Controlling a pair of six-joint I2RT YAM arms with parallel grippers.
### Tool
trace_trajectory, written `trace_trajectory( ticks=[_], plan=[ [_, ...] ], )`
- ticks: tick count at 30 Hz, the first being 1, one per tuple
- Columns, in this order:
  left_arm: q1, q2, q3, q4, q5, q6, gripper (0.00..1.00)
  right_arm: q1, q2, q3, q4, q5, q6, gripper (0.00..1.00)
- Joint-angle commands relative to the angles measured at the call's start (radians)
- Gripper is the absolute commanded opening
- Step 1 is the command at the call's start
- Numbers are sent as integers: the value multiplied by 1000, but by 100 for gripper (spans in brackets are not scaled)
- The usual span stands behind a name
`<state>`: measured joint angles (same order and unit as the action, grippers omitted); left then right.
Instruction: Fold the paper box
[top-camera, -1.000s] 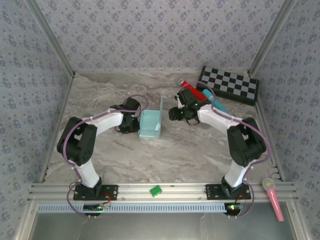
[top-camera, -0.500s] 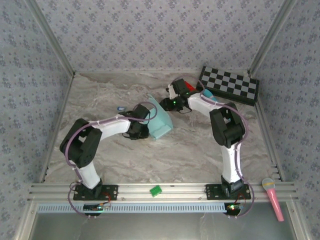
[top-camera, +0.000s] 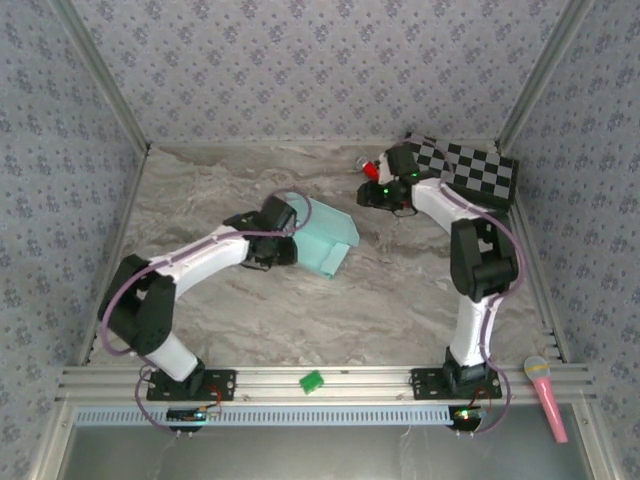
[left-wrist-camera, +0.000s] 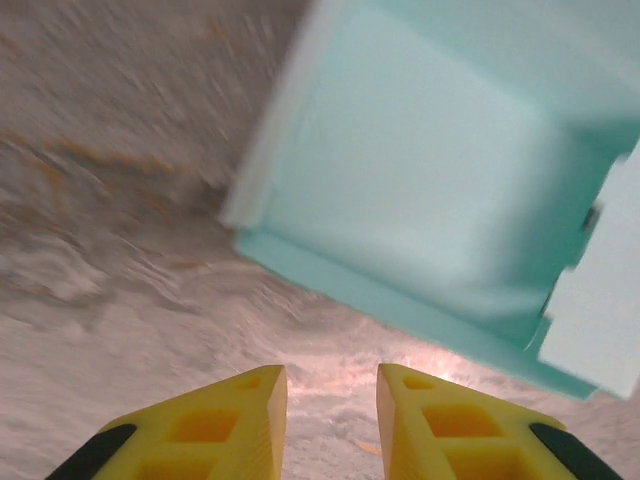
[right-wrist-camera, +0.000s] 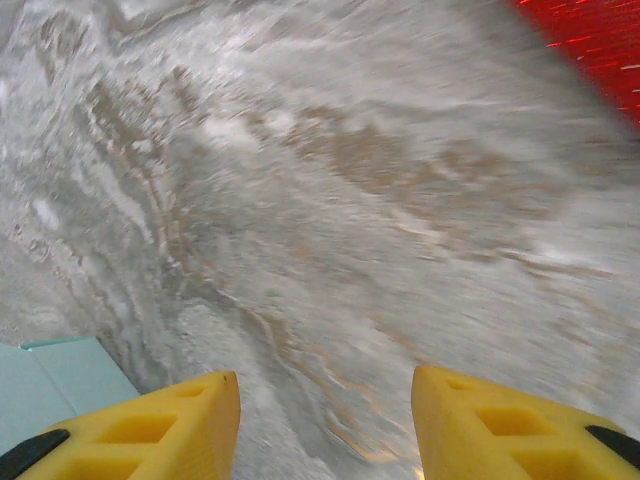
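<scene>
1. Table (top-camera: 390, 300): marble-patterned top, enclosed on three sides by patterned walls (top-camera: 300, 60).
2. Left arm (top-camera: 200, 258): reaches from its near-edge base toward the table's centre, its wrist just beside the paper box.
3. Right arm (top-camera: 470, 235): extends to the far right, its wrist near the checkerboard.
4. Checkerboard (top-camera: 470, 170): black-and-white, lying flat in the far right corner.
5. Paper box (top-camera: 328, 237): pale blue card, partly formed, lying tilted near the table's centre. The left wrist view shows it (left-wrist-camera: 420, 200) open-faced with a loose flap at the right, just ahead of the fingers and not between them.
6. Left gripper (left-wrist-camera: 330, 385): yellow fingers slightly parted, nothing between them.
7. Right gripper (right-wrist-camera: 325, 390): yellow fingers spread wide over bare table, holding nothing. A corner of the box lies at the lower left of the right wrist view.
8. Pink microphone (top-camera: 545, 395): lying at the near right, on the rail's end.
9. Red item (top-camera: 368, 170): beside the right wrist; its kind cannot be told.
10. Green block (top-camera: 312, 381): on the near rail, between the arm bases.
</scene>
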<state>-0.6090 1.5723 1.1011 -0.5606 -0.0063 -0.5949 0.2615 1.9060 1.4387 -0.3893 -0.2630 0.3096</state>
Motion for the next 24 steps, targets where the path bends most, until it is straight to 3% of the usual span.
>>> trace_trajectory(
  ticks=[1, 5, 9, 15, 24],
  plan=[
    [103, -28, 43, -65, -28, 70, 32, -4, -127, -100, -48, 70, -18, 50],
    [229, 10, 84, -47, 6, 112, 34, -2, -284, -286, -19, 71, 1, 50],
    [301, 108, 146, -35, 35, 132, 33, 44, -415, -429, 9, 68, 41, 49],
    [310, 241, 207, -18, 85, 140, 25, 175, -515, -565, 114, 89, 88, 48],
    [267, 295, 155, 66, 208, 116, 23, 212, -417, -542, 271, 32, 137, 45]
  ],
)
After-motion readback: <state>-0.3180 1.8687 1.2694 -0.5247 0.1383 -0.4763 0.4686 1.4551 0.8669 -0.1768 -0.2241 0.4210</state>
